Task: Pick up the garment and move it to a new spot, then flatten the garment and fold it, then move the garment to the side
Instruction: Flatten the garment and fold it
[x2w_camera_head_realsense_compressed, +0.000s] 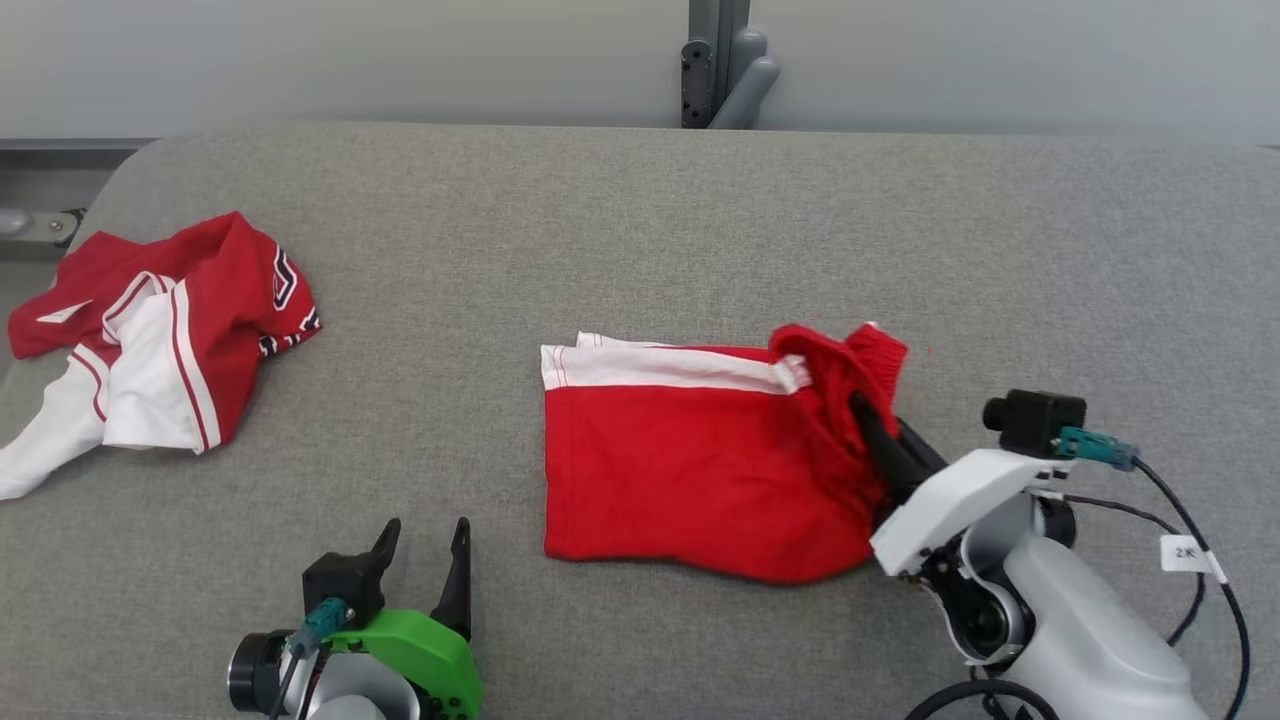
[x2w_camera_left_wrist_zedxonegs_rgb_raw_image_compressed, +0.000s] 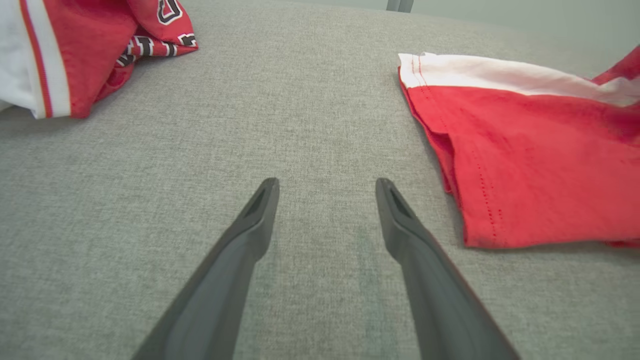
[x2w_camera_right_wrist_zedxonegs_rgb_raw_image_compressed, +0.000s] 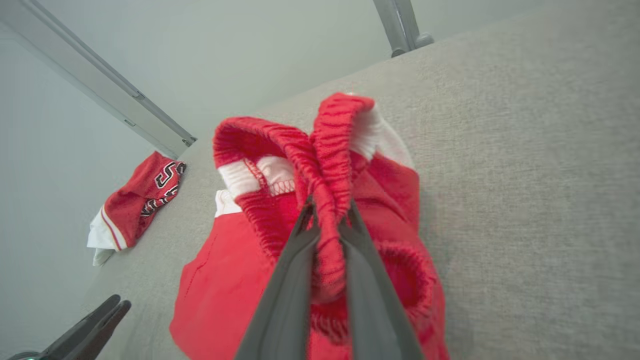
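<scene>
On the grey cloth tabletop (x2w_camera_head_realsense_compressed: 640, 220), right of centre and towards the near edge: one pair of red shorts (x2w_camera_head_realsense_compressed: 690, 470) with a white stripe along the far side. They lie mostly flat, leg hems pointing to the left edge. Waistband (x2w_camera_head_realsense_compressed: 840, 365), ribbed red elastic, is bunched and lifted at the shorts' right end.

Right pincer (x2w_camera_head_realsense_compressed: 862, 410): reaching in from the near right corner, fingers pressed together on a fold of the waistband. In the right wrist view the red elastic is squeezed between the two dark fingers (x2w_camera_right_wrist_zedxonegs_rgb_raw_image_compressed: 295, 280).

Left pincer (x2w_camera_head_realsense_compressed: 427, 540): near the front edge, left of the shorts and apart from them. Fingers spread wide with nothing between them and bare cloth surface beneath.

Jersey (x2w_camera_head_realsense_compressed: 170, 340), red and white with dark lettering: crumpled at the left edge, well apart from the shorts.

Grey metal post (x2w_camera_head_realsense_compressed: 720, 60): upright behind the far edge, about the middle.
</scene>
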